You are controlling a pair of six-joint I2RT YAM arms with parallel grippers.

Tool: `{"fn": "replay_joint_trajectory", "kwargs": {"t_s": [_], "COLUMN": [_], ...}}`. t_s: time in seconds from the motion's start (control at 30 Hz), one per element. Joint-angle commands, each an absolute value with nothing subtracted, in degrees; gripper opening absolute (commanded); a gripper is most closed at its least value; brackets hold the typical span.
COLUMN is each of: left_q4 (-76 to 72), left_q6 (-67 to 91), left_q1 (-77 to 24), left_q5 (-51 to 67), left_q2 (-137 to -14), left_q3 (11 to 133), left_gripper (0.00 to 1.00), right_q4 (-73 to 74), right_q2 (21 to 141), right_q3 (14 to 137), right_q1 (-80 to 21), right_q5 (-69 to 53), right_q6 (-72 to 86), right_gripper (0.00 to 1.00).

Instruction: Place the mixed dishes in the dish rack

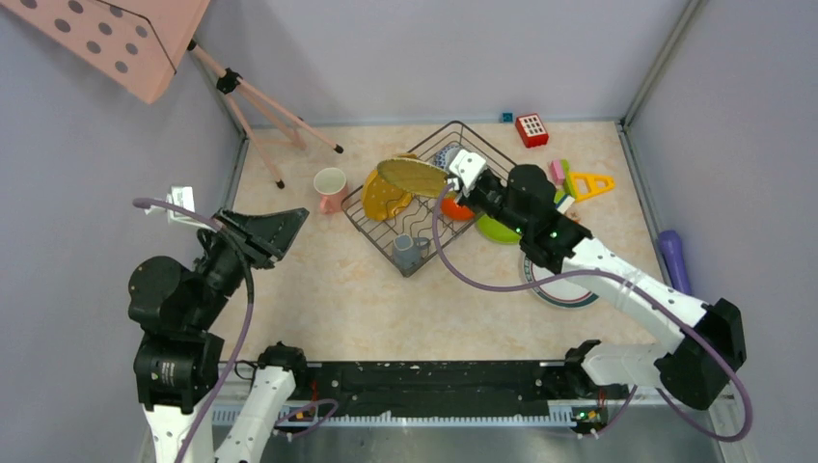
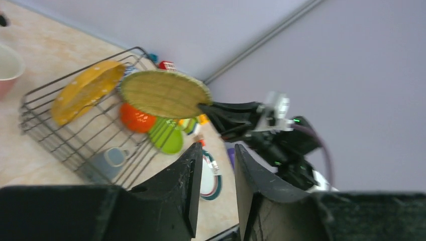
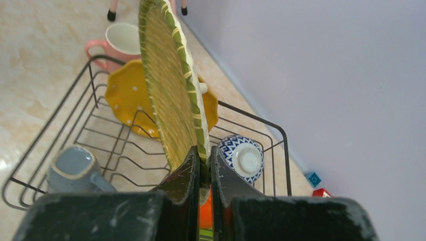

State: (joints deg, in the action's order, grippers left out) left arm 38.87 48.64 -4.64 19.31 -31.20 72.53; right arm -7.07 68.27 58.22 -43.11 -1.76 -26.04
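Nearest, the left gripper (image 2: 218, 148) hangs with fingers parted on nothing; the white green-rimmed plate (image 1: 557, 297) lies half hidden under the right arm; the grey mug (image 1: 407, 251) sits in the near corner of the dish rack (image 1: 378, 244); the right gripper (image 3: 204, 153), clamped on a straw-yellow plate (image 3: 171, 85) over the rack, largely covers the lime green plate (image 1: 494, 230) and orange-red bowl (image 1: 455, 209); farther in, the patterned bowl (image 3: 243, 156) is partly screened.

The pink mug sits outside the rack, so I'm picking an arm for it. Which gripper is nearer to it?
Left. The left gripper hangs just near-left of the pink mug; the right gripper is across the dish rack, shut on a yellowish plate.
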Motion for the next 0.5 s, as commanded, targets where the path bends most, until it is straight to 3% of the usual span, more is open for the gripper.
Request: {"fn": "replay_joint_trajectory", "kwargs": {"t_s": [0.0,0.23,0.37,0.47], "left_q4": [26.81,20.24,23.8,26.09], "left_q6": [60.7,61.29,57.37,53.69], "left_q1": [-4.57,-4.57,-4.57,-4.57], "left_q5": [28.86,32.45,30.39,29.41], "left_q2": [-31.53,-32.01,-32.52,-33.17], "left_q3": [73.84,72.24,70.43,69.17], "left_gripper": [0.33,0.27,0.2,0.2], "right_q4": [-9.91,-8.9,-5.28,-5.33], "right_q2": [71.3,78.37,81.75,82.64], "right_q3": [59.88,63.13,67.88,68.44], "right_q1": [-37.46,-35.86,-35.77,-35.77], "right_q5": [-21.82,-24.35,-24.35,-24.54], "right_q6": [-37.84,-52.89,-56.96,-61.93], "right_gripper": [0.0,0.0,0.0,0.0]}}
